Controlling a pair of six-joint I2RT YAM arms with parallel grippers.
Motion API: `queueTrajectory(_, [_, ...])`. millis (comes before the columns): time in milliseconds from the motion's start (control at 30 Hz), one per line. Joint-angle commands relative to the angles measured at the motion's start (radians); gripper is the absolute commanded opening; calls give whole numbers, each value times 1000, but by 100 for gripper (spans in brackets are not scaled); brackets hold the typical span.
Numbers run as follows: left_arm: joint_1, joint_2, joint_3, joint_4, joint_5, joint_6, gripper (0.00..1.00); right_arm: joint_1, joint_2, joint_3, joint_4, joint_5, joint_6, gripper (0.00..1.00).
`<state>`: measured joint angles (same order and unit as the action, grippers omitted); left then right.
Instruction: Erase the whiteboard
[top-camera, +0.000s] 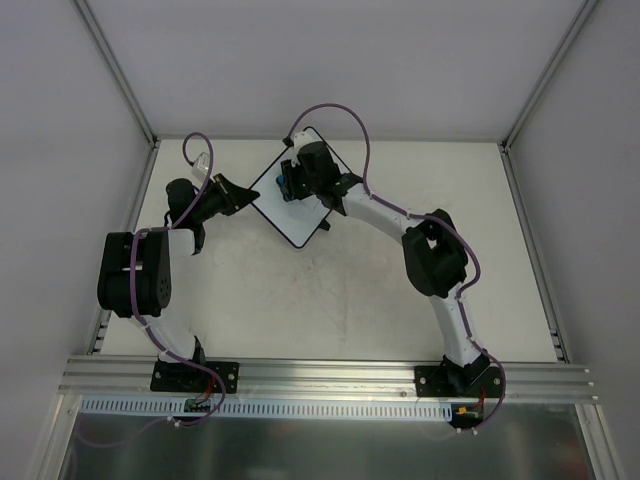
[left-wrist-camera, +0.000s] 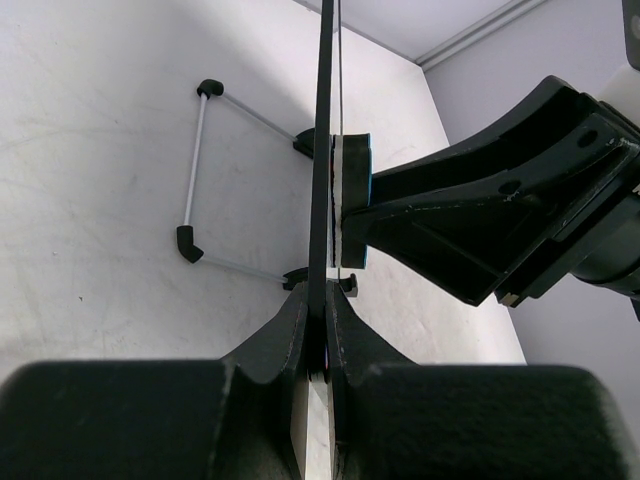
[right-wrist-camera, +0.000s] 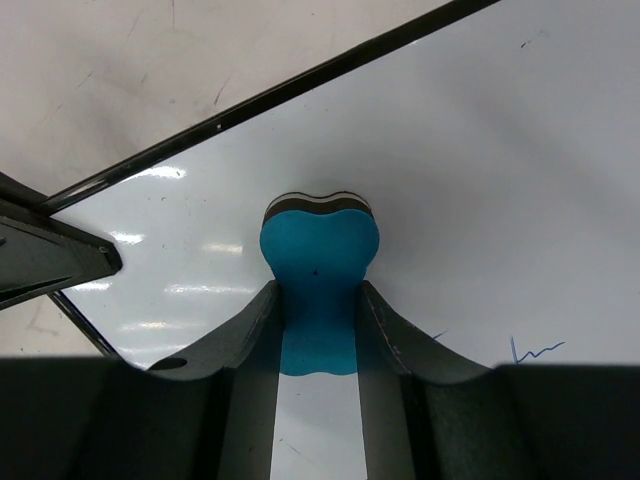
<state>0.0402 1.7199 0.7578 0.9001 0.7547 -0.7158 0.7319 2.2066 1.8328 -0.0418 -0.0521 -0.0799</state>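
Whiteboard: the whiteboard is in the far middle of the table, turned like a diamond, with both grippers on it. In the left wrist view it shows only as a thin dark edge.
Board surface: mostly clean white. There is a small blue scribble near the lower right of the right wrist view, and a few tiny dark specks higher up.
Left gripper: the left gripper pinches the left rim of the board. The fingers are nearly together, with only the board's thickness between them. One finger enters the right wrist view at the board's edge.
Right gripper: the right gripper is clamped on a blue eraser, which bulges out past the fingertips.
Eraser contact: the felt side of the eraser lies flat against the board face in the left wrist view.
Wire frame: a thin white wire frame with black corner caps is on the side of the board away from the eraser. Its ends reach the board's edge.
In the way: from above, the right arm covers the upper right part of the board. The eraser itself hides the spot under it.
Around: purple cables loop over both arms. A metal rail carries the two bases.
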Motion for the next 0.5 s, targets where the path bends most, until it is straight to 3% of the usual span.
queueTrajectory(0, [-36, 12, 17, 16, 69, 73, 0, 73, 30, 6, -79, -48, -23, 0])
queueTrajectory(233, [-34, 14, 17, 16, 67, 75, 0, 55, 10, -32, -86, 3, 12, 0])
queueTrajectory(467, [-34, 17, 18, 16, 72, 70, 0, -51, 1, -145, 16, -72, 173, 0])
